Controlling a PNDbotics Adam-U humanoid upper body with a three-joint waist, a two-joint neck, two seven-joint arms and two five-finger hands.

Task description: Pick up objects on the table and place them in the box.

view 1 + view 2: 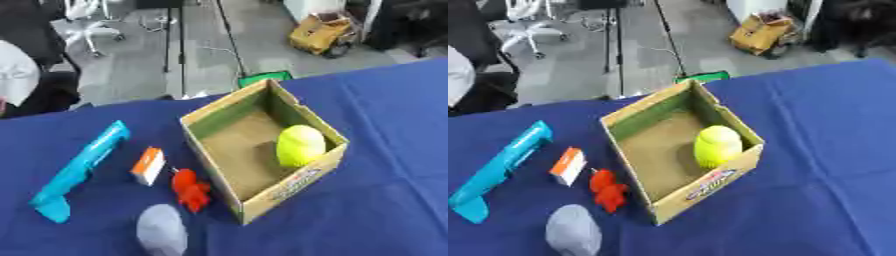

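One yellow ball (300,145) inside cardboard box (213,112); teal tool (77,170), orange-white packet (149,165), red toy (191,190), grey lump (162,231) left of it on blue tabletop (385,125). Neither hand visible, state unknowable.

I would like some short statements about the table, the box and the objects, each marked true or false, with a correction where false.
1. A yellow-green ball lies inside the box. True.
2. The red toy is inside the box. False: it lies on the blue cloth, left of the box.
3. The teal tool lies left of the orange-white packet. True.
4. The grey object is at the far edge of the table. False: it lies at the near edge.
5. A robot hand holds the ball. False: no hand is in view.
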